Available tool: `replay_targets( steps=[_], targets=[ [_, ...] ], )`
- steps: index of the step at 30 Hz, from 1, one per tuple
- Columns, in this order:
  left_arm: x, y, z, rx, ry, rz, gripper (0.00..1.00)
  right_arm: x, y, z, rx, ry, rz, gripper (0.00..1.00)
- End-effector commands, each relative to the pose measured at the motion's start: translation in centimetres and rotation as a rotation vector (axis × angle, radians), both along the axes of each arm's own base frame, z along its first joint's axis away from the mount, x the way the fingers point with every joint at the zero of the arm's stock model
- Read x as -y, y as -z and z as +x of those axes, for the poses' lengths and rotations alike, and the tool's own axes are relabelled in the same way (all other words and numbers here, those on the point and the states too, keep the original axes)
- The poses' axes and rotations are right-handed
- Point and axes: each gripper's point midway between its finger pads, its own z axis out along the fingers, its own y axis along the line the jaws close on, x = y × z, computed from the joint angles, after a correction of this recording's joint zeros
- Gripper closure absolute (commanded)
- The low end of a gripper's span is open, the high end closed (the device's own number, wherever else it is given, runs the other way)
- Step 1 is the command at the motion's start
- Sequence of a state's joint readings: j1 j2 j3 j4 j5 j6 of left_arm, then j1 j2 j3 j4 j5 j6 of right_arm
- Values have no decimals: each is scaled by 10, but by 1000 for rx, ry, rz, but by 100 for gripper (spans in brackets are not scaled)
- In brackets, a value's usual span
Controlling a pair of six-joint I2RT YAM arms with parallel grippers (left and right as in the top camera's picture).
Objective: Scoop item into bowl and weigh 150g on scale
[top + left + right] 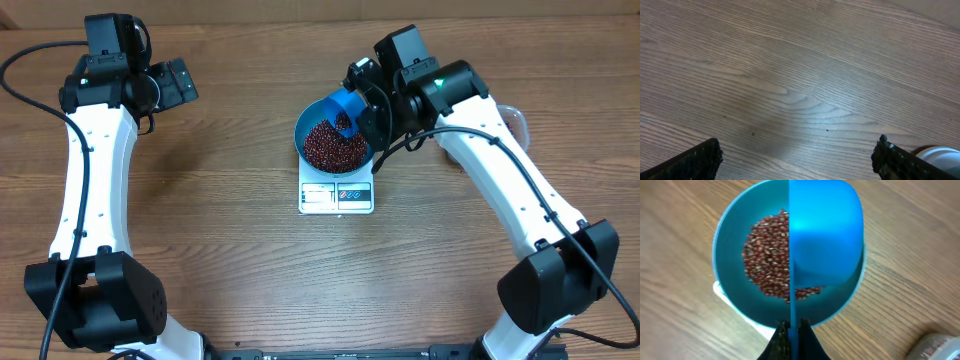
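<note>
My right fingers [791,331] are pinched tight on the thin handle of the small blue scoop [825,235]. Its long axis runs straight away from me in the right wrist view. It is rolled onto its side, so the handle shows only as a narrow edge and the cup bulges to the right. From overhead the scoop points leftward from my right fingers and hangs over the back rim of the blue bowl [303,128]. The bowl sits squarely on the white scale [336,197] near the middle of the surface [230,230], covering most of it. The scale's display edge sticks out toward my base. The red-brown beans [333,147] lie heaped in the bottom of the bowl, partly under the scoop's cup. A few are in the scoop. My left fingers [797,161] are spread as wide as they go, holding nothing, over bare wood well to the left of the scale. The surface is brown wood-grain laminate, its grain running left to right in the overhead view. A clear tub [513,113] peeks out behind my right arm.
</note>
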State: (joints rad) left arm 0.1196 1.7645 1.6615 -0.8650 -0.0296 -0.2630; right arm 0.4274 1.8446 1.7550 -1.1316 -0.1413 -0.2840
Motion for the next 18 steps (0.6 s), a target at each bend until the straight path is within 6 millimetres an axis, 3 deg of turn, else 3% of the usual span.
replay_targets(
  steps=[1,2,4,7,18],
  targets=[
    [4,1,3,1,8,-5,0,-4,-33,6,96,-1,26,96],
    [4,1,3,1,8,-5,0,-8,-32,1,97,-52,18,96],
    [4,1,3,1,8,-5,0,4,-32,9,112,49,-25,96],
    [4,1,3,0,8,-5,0,-6,-34,7,101,19,25,96],
    [4,1,3,0,8,-5,0,-5,-34,7,101,20,25,96]
  ],
)
